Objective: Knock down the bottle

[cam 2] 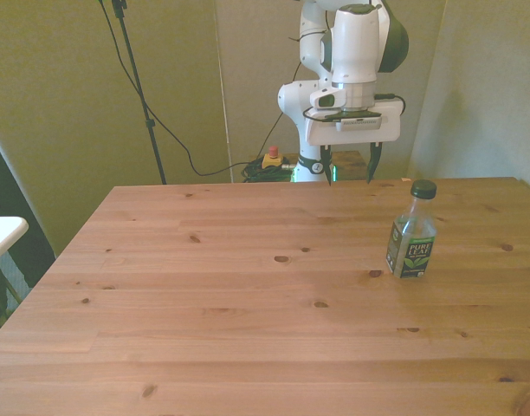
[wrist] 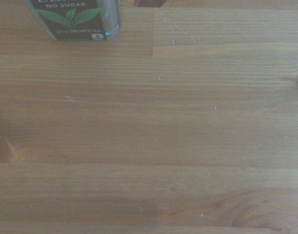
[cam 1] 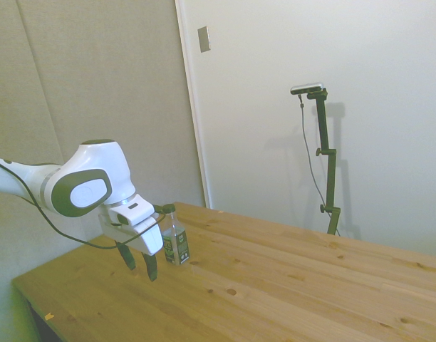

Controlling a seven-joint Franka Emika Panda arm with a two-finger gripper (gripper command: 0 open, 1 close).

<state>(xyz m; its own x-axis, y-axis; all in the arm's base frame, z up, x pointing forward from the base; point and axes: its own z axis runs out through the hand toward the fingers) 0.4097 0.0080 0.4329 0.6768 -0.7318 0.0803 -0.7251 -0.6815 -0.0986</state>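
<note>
— Fingers first: how do we record them?
— Both dark fingers point down at the table with a clear gap between them and nothing held, so we log the gripper as spread and empty. In the side view its tips hang just above the wood.

— Where does the bottle stand?
— Upright on the table, toward the front view's right. In the side view the bottle sits just beside the gripper, apart from it; we see no contact.

— Why that posture?
— We judge that a low, unloaded gripper alongside the bottle suits a sideways push (a grasp is not required to topple it). Contact high on the body, near the green cap, would likely tip it more readily than contact at the base.

— Contents?
— The wrist view shows only the lower label, reading "no sugar" and "brewed tea". The clear body looks largely empty, though we cannot confirm this.
</note>
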